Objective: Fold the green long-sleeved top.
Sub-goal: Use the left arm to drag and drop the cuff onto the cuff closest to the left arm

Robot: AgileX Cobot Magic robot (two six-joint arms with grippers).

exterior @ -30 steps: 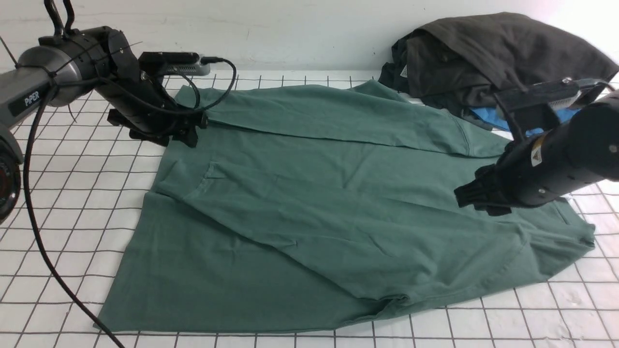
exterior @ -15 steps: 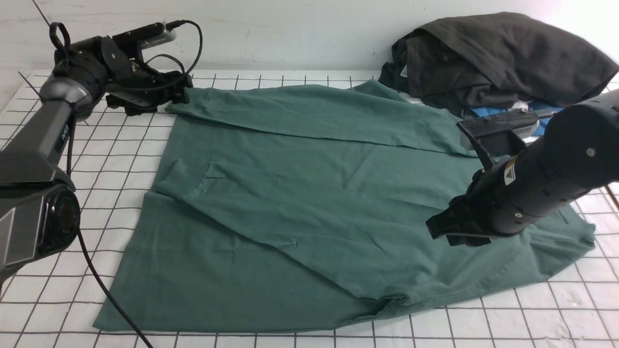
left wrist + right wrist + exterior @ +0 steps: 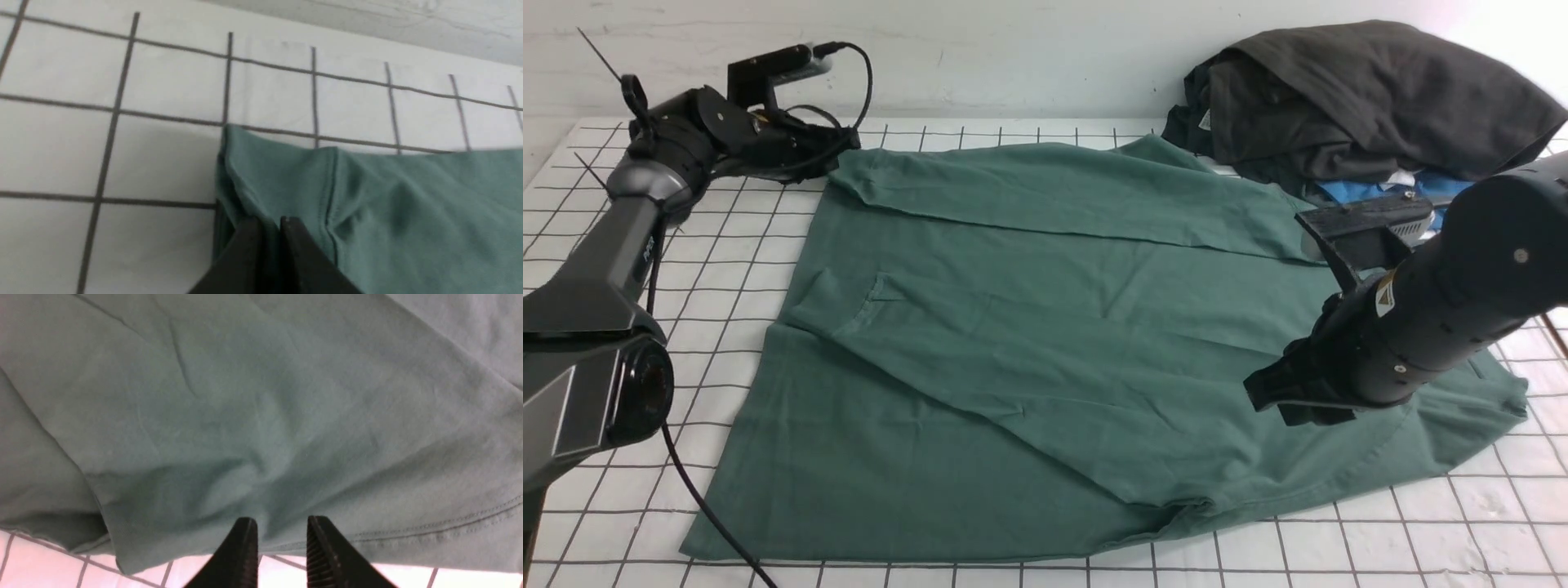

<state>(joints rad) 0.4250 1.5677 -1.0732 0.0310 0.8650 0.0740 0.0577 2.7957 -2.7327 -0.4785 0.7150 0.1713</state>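
The green long-sleeved top lies spread on the white gridded table, with one sleeve folded across its far edge. My left gripper is at the far left corner, shut on the end of that sleeve; in the left wrist view the jaws pinch the green cloth. My right gripper hovers over the top's right part, jaws apart and empty. In the right wrist view it sits over the cloth near a stitched hem. Logo and neck label are hidden.
A charcoal-black garment is heaped at the back right, with a bright blue garment under it, close to the top's far right corner. The wall runs along the table's back. The left arm's cable trails over the front left.
My left gripper has moved from the top's left edge out to the far left back corner and shut on the sleeve end. My right arm has moved left and lower over the top.
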